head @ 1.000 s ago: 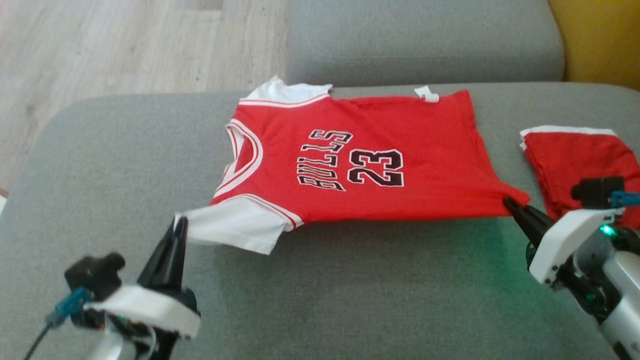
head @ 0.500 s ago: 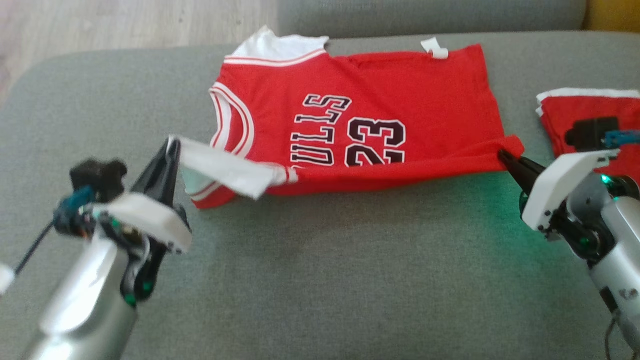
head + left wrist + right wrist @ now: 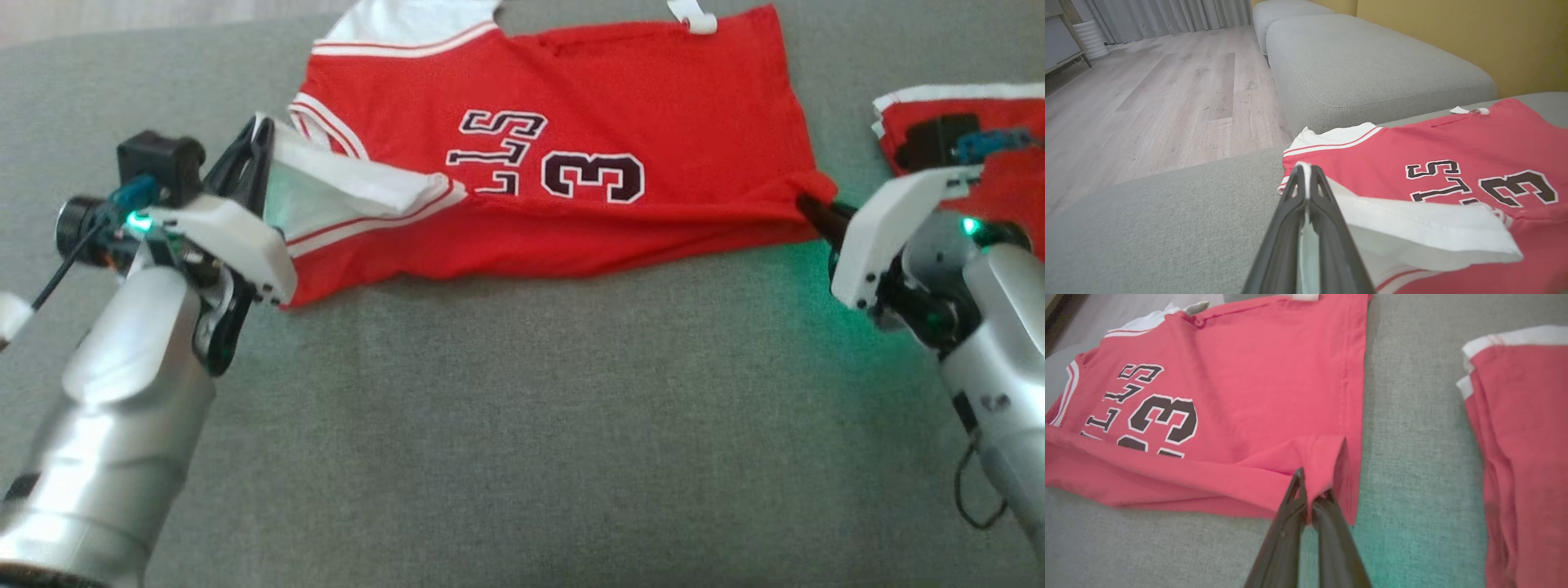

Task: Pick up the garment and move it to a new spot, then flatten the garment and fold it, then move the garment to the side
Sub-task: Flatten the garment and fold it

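A red jersey (image 3: 571, 106) with white sleeves and dark lettering lies spread on the grey cushion (image 3: 506, 425). Its near long edge is lifted and folding over toward the far side, covering part of the print. My left gripper (image 3: 260, 135) is shut on the white sleeve (image 3: 1412, 228), held off the cushion. My right gripper (image 3: 804, 202) is shut on the red hem corner (image 3: 1327, 465), also raised. The jersey (image 3: 1241, 375) and its "3" print (image 3: 1519, 185) show in both wrist views.
A second red garment (image 3: 980, 131), folded with white trim, lies at the right of the cushion (image 3: 1412, 416). Another grey cushion (image 3: 1372, 69) stands beyond, with wood floor (image 3: 1147, 94) to its left and a yellow wall (image 3: 1474, 32) behind.
Both grippers have carried the jersey's near edge down and toward the far side, folding it over the lettering. The head camera has tilted down, so the whole scene has shifted up.
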